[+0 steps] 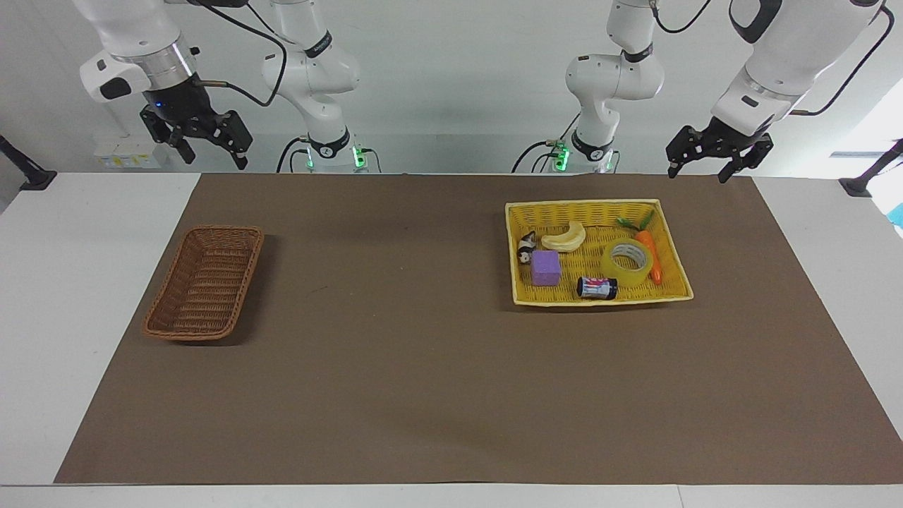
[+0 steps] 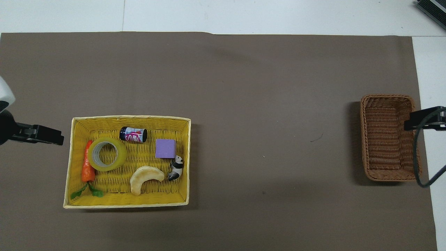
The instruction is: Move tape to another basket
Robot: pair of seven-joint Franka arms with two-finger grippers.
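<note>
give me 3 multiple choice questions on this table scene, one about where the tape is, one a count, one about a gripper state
1. Where is the tape?
A. in the brown wicker basket
B. in the yellow tray-basket, beside the carrot
C. on the bare mat

2. How many things lie in the yellow tray-basket?
A. four
B. six
C. eight

3. What state is the left gripper in?
A. open, holding nothing
B. shut on the tape
C. shut on the banana

Answers:
1. B, the roll lies against the carrot inside the yellow tray.
2. B, tape, carrot, banana, purple block, can, panda figure.
3. A, it hangs in the air above the mat's edge near the tray, fingertips apart.
</note>
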